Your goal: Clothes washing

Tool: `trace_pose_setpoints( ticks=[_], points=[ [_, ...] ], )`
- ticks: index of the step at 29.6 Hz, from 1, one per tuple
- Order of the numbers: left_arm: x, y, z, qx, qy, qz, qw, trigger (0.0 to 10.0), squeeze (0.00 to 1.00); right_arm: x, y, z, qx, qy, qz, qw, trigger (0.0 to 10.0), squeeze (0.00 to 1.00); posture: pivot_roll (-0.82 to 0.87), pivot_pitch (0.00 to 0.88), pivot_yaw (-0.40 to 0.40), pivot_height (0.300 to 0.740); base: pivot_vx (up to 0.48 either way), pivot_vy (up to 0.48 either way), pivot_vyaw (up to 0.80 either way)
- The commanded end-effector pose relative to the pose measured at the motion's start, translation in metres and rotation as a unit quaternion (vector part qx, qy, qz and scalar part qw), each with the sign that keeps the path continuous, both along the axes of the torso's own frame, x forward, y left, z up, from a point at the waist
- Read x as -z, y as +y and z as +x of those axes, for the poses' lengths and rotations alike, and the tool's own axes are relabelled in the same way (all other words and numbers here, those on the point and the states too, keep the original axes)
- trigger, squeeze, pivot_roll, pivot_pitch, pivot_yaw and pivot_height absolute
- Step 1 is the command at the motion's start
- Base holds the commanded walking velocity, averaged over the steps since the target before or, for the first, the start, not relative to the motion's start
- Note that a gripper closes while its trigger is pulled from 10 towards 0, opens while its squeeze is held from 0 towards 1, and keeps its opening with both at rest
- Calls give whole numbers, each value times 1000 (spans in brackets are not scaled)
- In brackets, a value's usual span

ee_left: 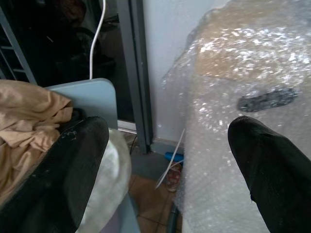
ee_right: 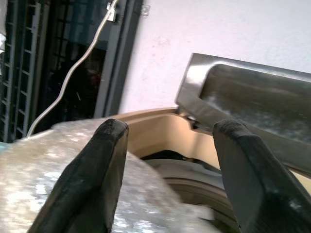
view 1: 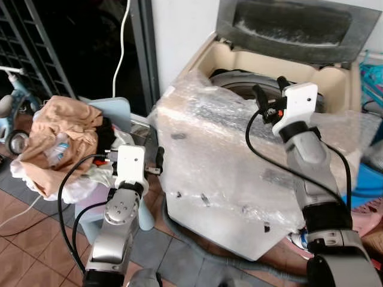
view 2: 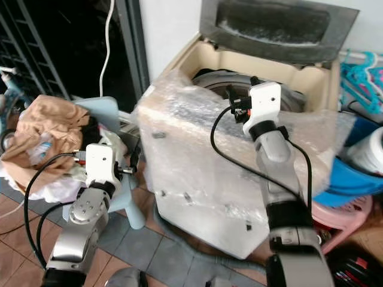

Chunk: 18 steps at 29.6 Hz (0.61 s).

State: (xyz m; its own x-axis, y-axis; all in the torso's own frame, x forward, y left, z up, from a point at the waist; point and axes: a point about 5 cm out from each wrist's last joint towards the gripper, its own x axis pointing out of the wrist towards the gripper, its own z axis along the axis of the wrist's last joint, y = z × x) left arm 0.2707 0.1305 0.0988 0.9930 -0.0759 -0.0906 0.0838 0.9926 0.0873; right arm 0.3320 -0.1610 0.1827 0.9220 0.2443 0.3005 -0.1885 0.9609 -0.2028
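Observation:
The washing machine (view 1: 227, 155) stands in front of me wrapped in bubble wrap. Its grey lid (view 1: 293, 27) is raised and the drum (view 1: 239, 81) shows inside the beige top. A pile of tan clothes (view 1: 60, 134) lies on a light blue chair (view 1: 116, 110) to the machine's left. My left gripper (ee_left: 167, 131) is open and empty, low between the chair and the machine's side. My right gripper (ee_right: 171, 128) is open and empty too. It is held above the machine's wrapped front edge, pointing toward the drum and lid.
A white cable (view 1: 122, 42) hangs down by the dark doorway at the back left. A child's tricycle (view 1: 12, 101) stands at the far left. On the machine's right are a blue basin (view 2: 353, 173), a pink stool (view 2: 347, 215) and hangers (view 2: 362, 72). The floor is tiled.

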Motion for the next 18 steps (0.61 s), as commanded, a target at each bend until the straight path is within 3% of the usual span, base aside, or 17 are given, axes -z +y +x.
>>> trace_pose_setpoints(
  ticks=[1, 2, 3, 4, 8, 14, 15, 16, 18],
  points=[
    [-2, -1, 1, 7, -1, 2, 1000, 10000, 0, -4, -1, -3, 11, 1, 2, 1000, 10000, 1000, -57, 0, 3, 740, 0, 480, 0],
    [-3, -2, 0, 7, -1, 2, 1000, 10000, 0, 0, 0, -6, 17, 13, 5, 1000, 10000, 1000, -56, 0, 2, 740, 0, 480, 0],
    [-3, -2, 0, 8, -1, 2, 1000, 10000, 0, 4, 1, -8, 20, 23, 10, 999, 10000, 898, -56, 0, 2, 740, 0, 480, 0],
    [-3, -2, 0, 7, 0, 2, 1000, 10000, 0, 12, 2, -12, 27, 46, 21, 998, 10000, 0, -53, 0, 2, 740, 0, 480, 0],
    [-3, -2, -1, 2, -1, 3, 1000, 10000, 0, 37, 9, -24, 40, 112, 54, 991, 10000, 0, -47, 0, 3, 740, 0, 480, 0],
    [-3, 0, -1, -4, 0, 3, 1000, 10000, 0, 54, 14, -32, 63, 156, 70, 983, 10000, 0, -47, 0, 10, 740, 0, 480, 0],
    [-3, 0, -1, -7, 1, 3, 1000, 10000, 0, 57, 18, -33, 56, 160, 60, 984, 10000, 0, -51, 0, 17, 740, 0, 480, 0],
    [-2, 1, 0, -10, 3, 0, 1000, 10000, 0, 62, 27, -36, 22, 175, 89, 980, 10000, 0, -57, 0, 27, 740, 0, 480, 0],
    [-2, 0, 1, -10, 2, -1, 1000, 10000, 0, 66, 30, -36, 30, 184, 83, 979, 10000, 0, -58, 0, 33, 740, 0, 480, 0]
  ],
)
